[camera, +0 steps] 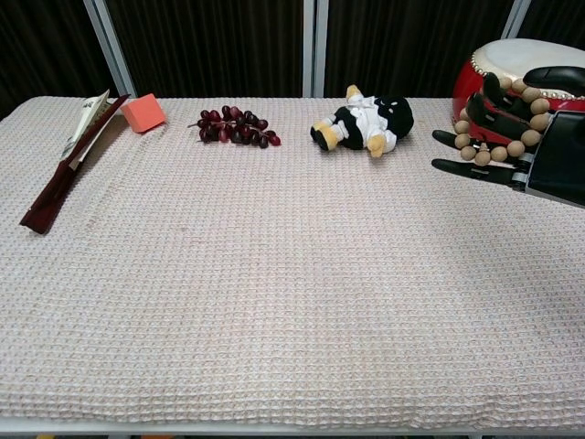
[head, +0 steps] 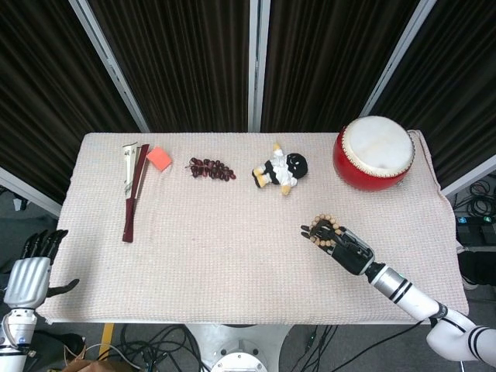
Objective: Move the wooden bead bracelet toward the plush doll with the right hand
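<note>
The wooden bead bracelet (head: 323, 227) (camera: 498, 121) hangs looped over the dark fingers of my right hand (head: 343, 244) (camera: 530, 137), lifted above the cloth. The hand holds it right of centre, in front of and a little right of the plush doll (head: 280, 169) (camera: 366, 120), which lies on its side at the back. A stretch of bare cloth separates them. My left hand (head: 29, 273) is raised just beside the table's front left corner, holding nothing, fingers apart.
A red drum (head: 374, 153) (camera: 526, 82) stands at the back right, close behind my right hand. Dark red grapes (head: 211, 168) (camera: 234, 127), an orange block (head: 159, 159) (camera: 143, 112) and a folded fan (head: 133, 190) (camera: 73, 154) lie along the back left.
</note>
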